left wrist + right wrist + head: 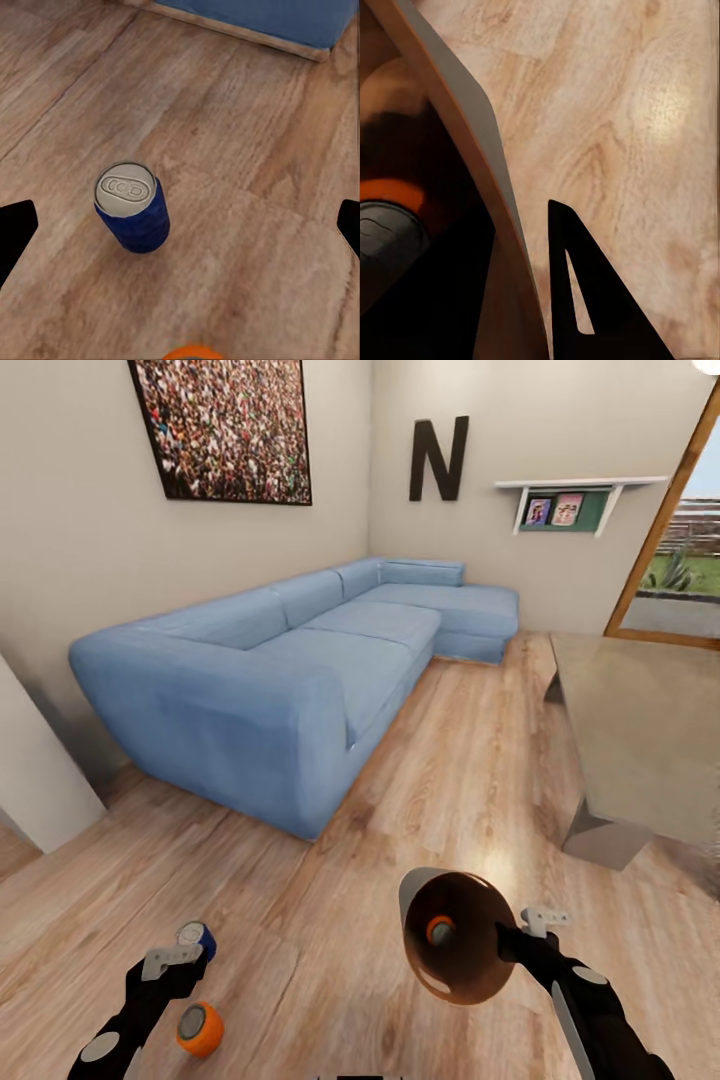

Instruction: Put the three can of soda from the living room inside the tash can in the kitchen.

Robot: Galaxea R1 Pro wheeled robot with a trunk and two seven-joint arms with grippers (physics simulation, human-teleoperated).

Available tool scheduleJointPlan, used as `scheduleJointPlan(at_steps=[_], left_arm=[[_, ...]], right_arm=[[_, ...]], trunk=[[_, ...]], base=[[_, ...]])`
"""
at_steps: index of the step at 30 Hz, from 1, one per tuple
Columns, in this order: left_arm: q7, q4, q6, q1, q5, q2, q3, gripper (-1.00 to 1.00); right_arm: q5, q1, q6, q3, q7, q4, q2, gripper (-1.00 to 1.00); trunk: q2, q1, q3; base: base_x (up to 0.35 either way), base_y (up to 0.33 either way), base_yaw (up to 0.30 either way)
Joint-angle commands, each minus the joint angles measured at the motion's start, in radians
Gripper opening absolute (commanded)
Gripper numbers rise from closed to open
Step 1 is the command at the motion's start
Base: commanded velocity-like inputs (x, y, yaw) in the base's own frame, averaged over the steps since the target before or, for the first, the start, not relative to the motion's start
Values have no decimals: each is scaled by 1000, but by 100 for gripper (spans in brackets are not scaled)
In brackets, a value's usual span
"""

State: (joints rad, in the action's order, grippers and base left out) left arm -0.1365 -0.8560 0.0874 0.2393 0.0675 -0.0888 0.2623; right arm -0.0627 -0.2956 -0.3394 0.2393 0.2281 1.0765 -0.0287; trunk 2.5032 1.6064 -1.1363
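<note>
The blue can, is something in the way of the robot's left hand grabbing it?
Nothing visible. The blue can stands upright on bare wooden floor, and the left hand hangs open just above it. An orange can stands nearby, off to one side.

Left gripper [185,958] spread wide, lowered, right gripper [520,928] clamped shut, raised

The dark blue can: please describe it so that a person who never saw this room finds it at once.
Start at the long blue sofa and come toward the robot across the wooden floor. Beside the left claw the dark blue can stands upright. Its neighbour can is orange; this one is blue with a silver top.
</note>
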Motion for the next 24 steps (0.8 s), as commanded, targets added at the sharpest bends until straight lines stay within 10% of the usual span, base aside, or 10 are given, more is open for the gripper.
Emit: scheduleJointPlan(at_steps=[1, 24], left_arm=[[0, 0, 0, 0, 0, 0, 0, 100], [-3, 1, -81, 3, 8, 0, -4, 100]], right_arm=[[11, 0, -1, 0, 7, 1, 0, -100], [11, 0, -1, -1, 7, -4, 3, -100]], trunk=[[0, 0, 0], [0, 0, 6]], base=[[101, 122, -244], [27, 13, -119]])
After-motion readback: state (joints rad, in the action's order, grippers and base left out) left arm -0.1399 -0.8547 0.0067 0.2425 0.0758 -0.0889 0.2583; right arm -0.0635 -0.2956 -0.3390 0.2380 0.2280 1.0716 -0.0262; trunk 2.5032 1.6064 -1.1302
